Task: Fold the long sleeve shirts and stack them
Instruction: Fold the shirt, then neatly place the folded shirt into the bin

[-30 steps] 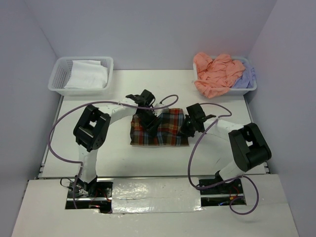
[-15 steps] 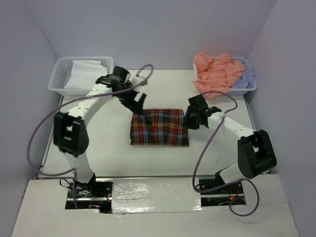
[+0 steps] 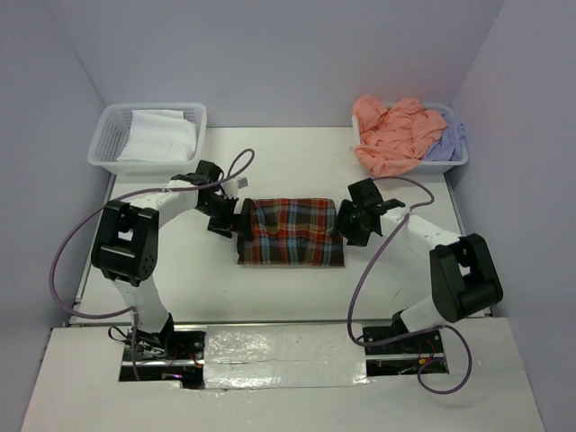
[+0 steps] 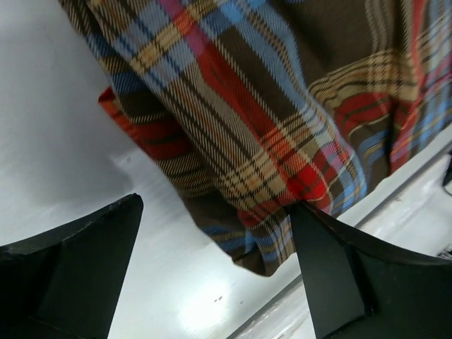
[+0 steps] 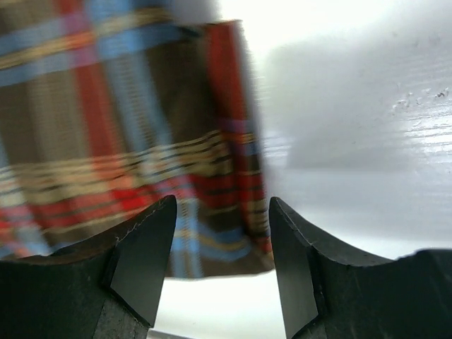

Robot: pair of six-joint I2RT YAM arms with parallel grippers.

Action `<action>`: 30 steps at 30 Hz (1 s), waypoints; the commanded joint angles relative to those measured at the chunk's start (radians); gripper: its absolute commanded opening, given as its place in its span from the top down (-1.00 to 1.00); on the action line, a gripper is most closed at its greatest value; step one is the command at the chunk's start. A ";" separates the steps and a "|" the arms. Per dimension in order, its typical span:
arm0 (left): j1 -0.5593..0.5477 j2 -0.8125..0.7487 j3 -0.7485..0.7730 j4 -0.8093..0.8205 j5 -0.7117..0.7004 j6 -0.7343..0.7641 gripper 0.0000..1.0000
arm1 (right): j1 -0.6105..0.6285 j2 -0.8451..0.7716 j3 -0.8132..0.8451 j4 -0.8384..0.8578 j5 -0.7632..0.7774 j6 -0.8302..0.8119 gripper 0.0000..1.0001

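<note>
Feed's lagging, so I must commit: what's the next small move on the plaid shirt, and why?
Probably slide both grippers inward and close on the plaid shirt. It lies folded in a rectangle; the left gripper sits open at its left edge, the right gripper open at its right edge, neither holding anything.

Both arms are reaching in toward the middle, pretty much mirroring each other. The left arm (image 3: pixel 126 245) is sticking its elbow out at about 11 o'clock from its base, with the forearm running off toward 2 o'clock. The left gripper (image 3: pixel 225 216) is pointing at 5 o'clock, jaws gaping wide. The right arm (image 3: pixel 461 274) is parking its elbow at 1 o'clock. The right gripper (image 3: pixel 349 220) is aiming at 7 o'clock, fingers (image 5: pixel 145 258) standing apart.
</note>
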 commanded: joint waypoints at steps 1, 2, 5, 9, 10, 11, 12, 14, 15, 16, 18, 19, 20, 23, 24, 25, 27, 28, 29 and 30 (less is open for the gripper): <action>0.018 0.036 -0.016 0.098 0.142 -0.113 -0.99 | -0.032 0.043 -0.042 0.083 -0.056 0.017 -0.25; 0.018 0.042 -0.024 0.109 0.151 -0.124 -0.99 | -0.032 0.058 -0.047 0.091 -0.059 0.015 -0.25; 0.018 0.061 -0.059 0.152 0.205 -0.162 -0.99 | -0.032 0.089 -0.065 0.127 -0.075 0.017 -0.25; 0.018 0.096 -0.104 0.181 0.211 -0.199 -0.99 | -0.032 0.116 -0.098 0.177 -0.095 0.032 -0.25; 0.018 0.104 -0.131 0.201 0.216 -0.207 -0.99 | -0.034 0.118 -0.104 0.188 -0.101 0.037 -0.25; 0.016 0.122 -0.142 0.215 0.231 -0.224 -0.99 | -0.032 0.121 -0.110 0.199 -0.108 0.041 -0.25; 0.016 0.134 -0.153 0.224 0.239 -0.228 -0.99 | -0.031 0.123 -0.121 0.218 -0.122 0.049 -0.24; 0.016 0.159 -0.150 0.235 0.252 -0.228 -0.99 | -0.031 0.132 -0.125 0.226 -0.128 0.057 -0.23; 0.016 0.186 -0.144 0.239 0.274 -0.228 -0.99 | -0.029 0.133 -0.130 0.234 -0.131 0.060 -0.23; 0.016 0.197 -0.140 0.245 0.291 -0.230 -0.96 | -0.029 0.136 -0.133 0.239 -0.141 0.064 -0.23; 0.016 0.229 -0.133 0.275 0.347 -0.248 -0.78 | -0.029 0.138 -0.141 0.245 -0.142 0.069 -0.22; 0.016 0.239 -0.128 0.282 0.361 -0.253 -0.75 | -0.029 0.136 -0.144 0.248 -0.145 0.072 -0.22; 0.016 0.251 -0.128 0.305 0.377 -0.261 -0.68 | -0.029 0.135 -0.145 0.251 -0.148 0.072 -0.22; 0.016 0.265 -0.131 0.354 0.421 -0.288 -0.23 | -0.029 0.135 -0.154 0.259 -0.158 0.078 -0.21; 0.015 0.269 -0.131 0.371 0.430 -0.300 -0.01 | -0.028 0.136 -0.157 0.262 -0.159 0.080 -0.21; 0.018 0.271 -0.128 0.373 0.444 -0.299 0.13 | -0.029 0.133 -0.157 0.262 -0.161 0.080 -0.21; 0.019 0.266 -0.118 0.374 0.447 -0.288 0.99 | -0.028 0.130 -0.159 0.260 -0.165 0.080 -0.21; 0.030 0.262 -0.117 0.382 0.444 -0.290 1.00 | -0.028 0.121 -0.158 0.257 -0.162 0.078 -0.21; 0.038 0.253 -0.117 0.394 0.455 -0.297 1.00 | -0.029 0.116 -0.156 0.252 -0.159 0.077 -0.21; 0.047 0.230 -0.113 0.402 0.450 -0.294 1.00 | -0.029 0.109 -0.154 0.239 -0.155 0.072 -0.21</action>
